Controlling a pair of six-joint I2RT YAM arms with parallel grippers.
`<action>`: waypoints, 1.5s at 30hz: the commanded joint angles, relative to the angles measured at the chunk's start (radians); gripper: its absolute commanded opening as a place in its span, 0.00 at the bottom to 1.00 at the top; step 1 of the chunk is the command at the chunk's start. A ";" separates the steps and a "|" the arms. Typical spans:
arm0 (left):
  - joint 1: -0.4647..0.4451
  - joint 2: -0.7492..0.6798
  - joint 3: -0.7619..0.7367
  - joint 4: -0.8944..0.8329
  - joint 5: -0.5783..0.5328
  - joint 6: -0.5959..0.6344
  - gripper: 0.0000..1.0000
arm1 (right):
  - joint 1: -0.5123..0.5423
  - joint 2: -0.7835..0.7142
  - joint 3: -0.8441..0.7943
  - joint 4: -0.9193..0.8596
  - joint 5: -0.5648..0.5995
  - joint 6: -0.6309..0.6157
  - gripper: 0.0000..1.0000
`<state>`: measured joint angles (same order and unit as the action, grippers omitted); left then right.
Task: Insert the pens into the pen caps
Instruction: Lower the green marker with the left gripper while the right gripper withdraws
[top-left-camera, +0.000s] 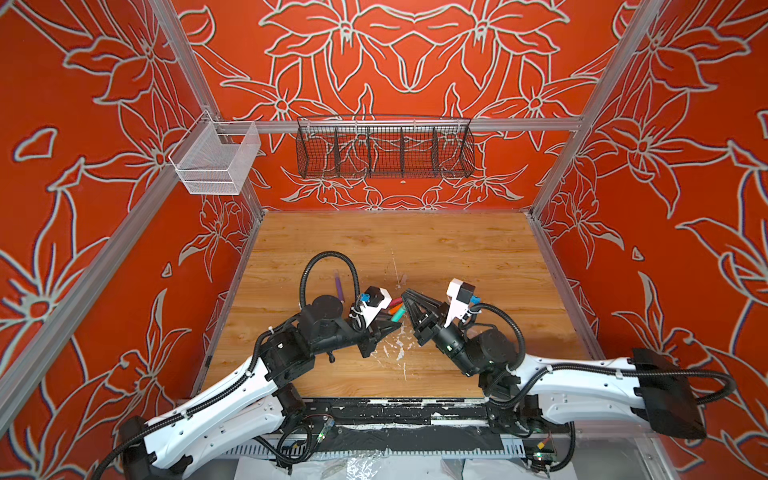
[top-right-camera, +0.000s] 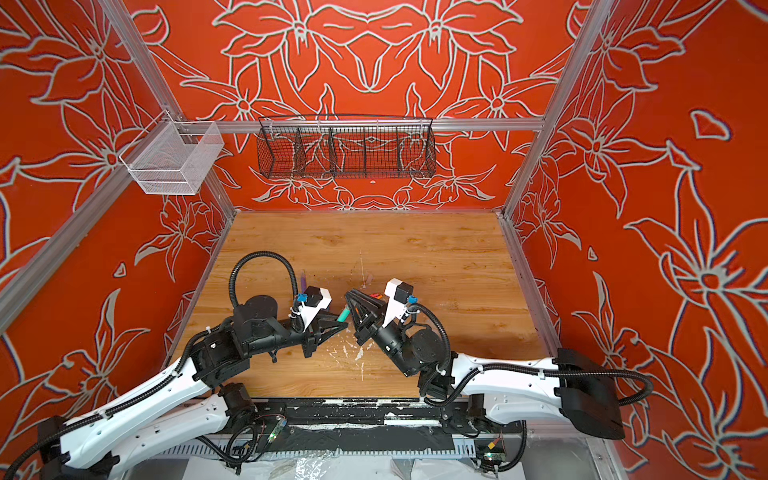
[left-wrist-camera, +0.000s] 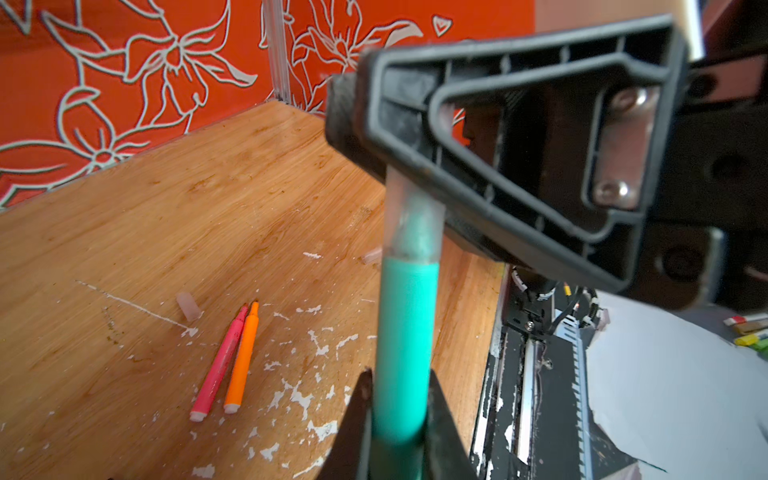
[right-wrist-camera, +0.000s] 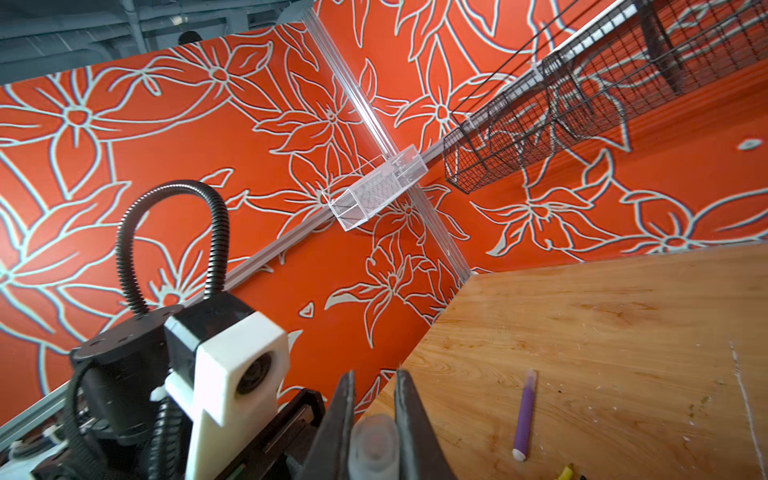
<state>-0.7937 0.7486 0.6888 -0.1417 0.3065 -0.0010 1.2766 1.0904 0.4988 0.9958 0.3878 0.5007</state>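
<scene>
Orange flower-print walls (top-left-camera: 104, 166) all round, and a wooden table (top-left-camera: 457, 257) spattered with white paint flecks (left-wrist-camera: 299, 395).

Your left gripper (left-wrist-camera: 401, 428) is clamped on the green pen (left-wrist-camera: 405, 353), low on the barrel, holding it up off the table near the front middle. Your right gripper (right-wrist-camera: 376, 415) is pinched shut on a clear cap (right-wrist-camera: 374, 444). In the left wrist view the pen's tip sits inside the cap's mouth.

What I'd worry about:
- The cap doesn't look perfectly in line with the barrel. Push while it's tilted and it probably jams.
- The barrel is smooth, so a hard push could just slide the pen back through your fingers.
- The cap is small and slick. If it pops out of the pinch, good luck spotting it among those flecks.

Below on the table, the pink pen (left-wrist-camera: 220, 365) and orange pen (left-wrist-camera: 243, 357) lie side by side, touching, with a loose cap (left-wrist-camera: 189, 306) near their tips. The purple pen (right-wrist-camera: 524, 415) lies apart, further back.

Hard to see:
- In both top views the grippers cover the joint, and I can't tell whether the cap is fully seated.
- The purple pen's tip looks pale and might be capped, but it's too faint to call.
- The yellow pen (right-wrist-camera: 565, 473) is only a sliver at the frame edge.
- I can't find a blue pen anywhere.
</scene>
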 joint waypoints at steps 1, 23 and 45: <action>0.048 -0.043 0.058 0.405 -0.137 -0.091 0.00 | 0.092 -0.004 -0.063 -0.281 -0.231 -0.028 0.00; 0.314 0.258 0.123 -0.193 -0.658 -0.433 0.00 | -0.233 -0.423 0.138 -1.172 0.372 -0.177 0.77; 0.410 0.702 0.190 -0.163 -0.518 -0.491 0.00 | -0.819 -0.350 -0.206 -0.857 0.252 -0.132 0.76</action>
<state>-0.3916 1.4185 0.8562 -0.2977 -0.1982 -0.4736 0.4603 0.7784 0.3141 0.0578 0.6769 0.3706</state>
